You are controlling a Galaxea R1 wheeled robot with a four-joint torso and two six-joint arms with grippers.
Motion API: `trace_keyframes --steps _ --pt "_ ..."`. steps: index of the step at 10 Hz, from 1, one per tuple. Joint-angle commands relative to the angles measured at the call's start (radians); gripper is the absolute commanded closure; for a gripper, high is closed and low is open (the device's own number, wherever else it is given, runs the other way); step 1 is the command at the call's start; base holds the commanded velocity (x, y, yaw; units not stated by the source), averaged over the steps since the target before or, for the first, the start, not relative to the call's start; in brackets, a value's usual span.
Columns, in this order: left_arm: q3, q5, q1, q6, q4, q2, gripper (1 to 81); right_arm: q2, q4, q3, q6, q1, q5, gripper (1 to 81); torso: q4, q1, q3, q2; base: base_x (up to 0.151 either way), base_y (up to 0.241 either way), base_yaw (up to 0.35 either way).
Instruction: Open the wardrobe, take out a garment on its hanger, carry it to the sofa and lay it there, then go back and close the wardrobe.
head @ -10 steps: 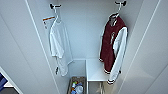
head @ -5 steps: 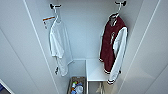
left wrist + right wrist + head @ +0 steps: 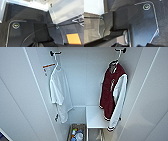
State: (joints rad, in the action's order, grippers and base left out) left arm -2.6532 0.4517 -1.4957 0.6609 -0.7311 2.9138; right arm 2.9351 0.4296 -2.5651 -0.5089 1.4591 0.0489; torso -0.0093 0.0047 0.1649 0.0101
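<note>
The tall white wardrobe (image 3: 22,97) stands open, both doors swung wide. Inside on the right, the dark maroon jacket with white sleeves (image 3: 113,94) hangs from its thin white hanger (image 3: 117,58), hooked on a black peg. On the left hangs a plain white shirt (image 3: 58,94) from another peg. Below sit a white inner shelf (image 3: 95,117) and a basket of small coloured items (image 3: 77,133). Whether either arm's fingers are apart or together, I cannot tell. The wrist views look down on dark carpet (image 3: 25,12) and an orange floor square (image 3: 73,38).
</note>
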Motion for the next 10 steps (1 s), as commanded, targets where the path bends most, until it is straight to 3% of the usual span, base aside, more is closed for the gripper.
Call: trace_keyframes --steps 1,3,4,5,6,10 --pt "0.045 -0.244 -0.047 0.013 -0.094 0.001 1.0 0.003 0.040 0.000 0.001 0.014 -0.047 1.0 0.000 0.000 0.000 0.000 0.000 0.000 0.000" --pt "0.042 -0.266 -0.073 0.013 -0.080 0.006 1.0 0.005 0.043 -0.006 0.003 0.044 -0.044 1.0 0.000 0.000 0.000 0.000 0.000 0.000 0.000" --pt "0.042 -0.268 -0.080 0.055 -0.039 0.006 1.0 0.006 0.041 -0.012 0.001 0.054 -0.043 1.0 0.000 -0.001 0.000 0.001 0.000 0.000 0.000" --pt "0.041 -0.313 -0.088 0.136 0.017 0.001 1.0 0.009 0.040 -0.016 0.001 0.057 -0.044 1.0 0.000 -0.001 -0.001 0.001 0.000 0.000 0.000" --pt "0.041 -0.361 -0.088 0.152 0.024 0.002 1.0 0.012 0.041 -0.019 0.003 0.057 -0.049 1.0 0.000 -0.001 -0.001 0.001 0.000 0.000 0.000" --pt "0.041 -0.472 -0.076 0.121 0.019 0.027 1.0 0.017 0.043 -0.023 0.001 0.068 -0.054 1.0 0.000 -0.002 -0.002 0.002 0.000 0.000 0.000"
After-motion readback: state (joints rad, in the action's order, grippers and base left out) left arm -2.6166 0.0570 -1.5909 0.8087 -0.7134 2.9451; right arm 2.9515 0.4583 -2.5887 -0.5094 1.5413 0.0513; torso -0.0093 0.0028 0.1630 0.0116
